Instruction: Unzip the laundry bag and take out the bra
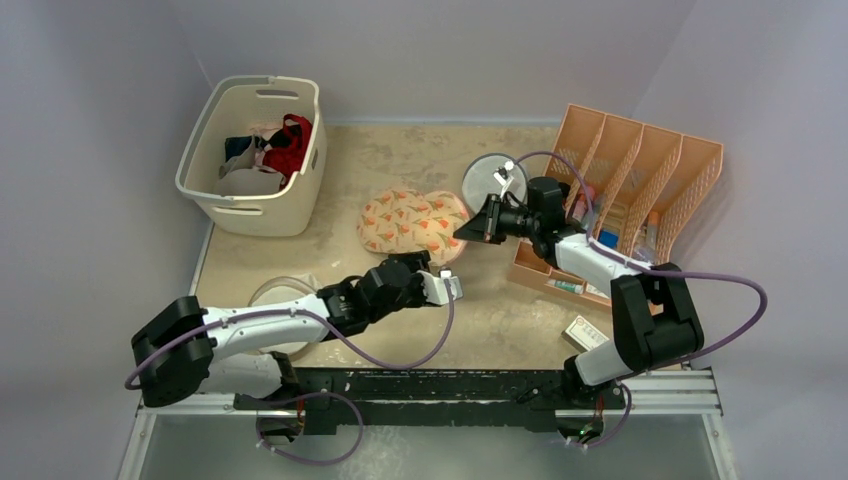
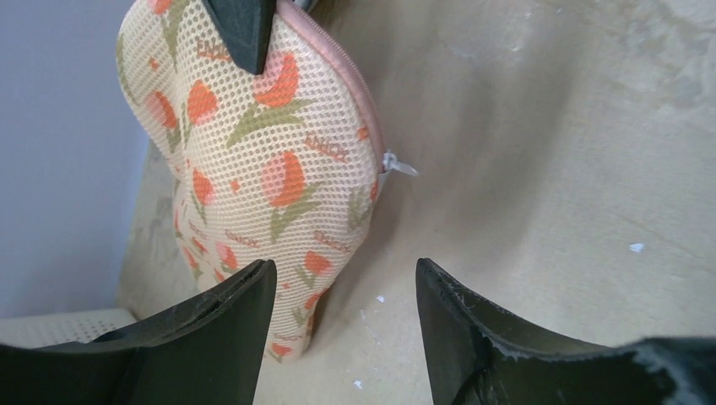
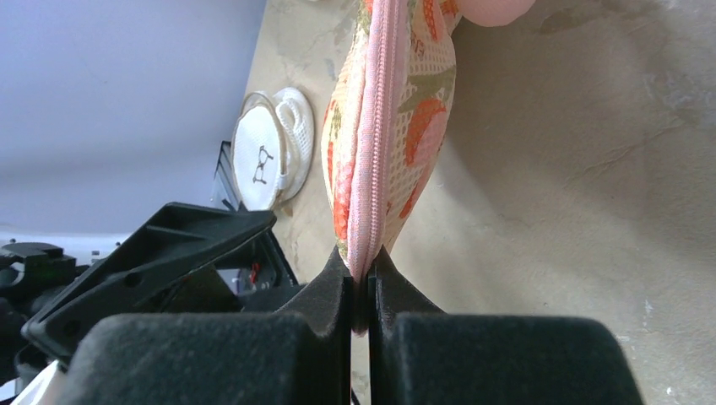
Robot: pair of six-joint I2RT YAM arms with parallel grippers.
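Note:
The laundry bag, cream with orange-red flowers and a pink zip edge, lies mid-table. My right gripper is shut on its pink zip edge at the right end, and the bag stretches away from the jaws. My left gripper is open and empty just in front of the bag, which fills the upper left of the left wrist view. The gripper stands over bare table beside it. A small white zip pull sticks out of the pink edge. The zip looks closed. The bra is not visible.
A cream basket with red, white and dark garments stands back left. A round white mesh bag with a bra icon lies under my left arm. A round white mesh drum and an orange file rack are at the right.

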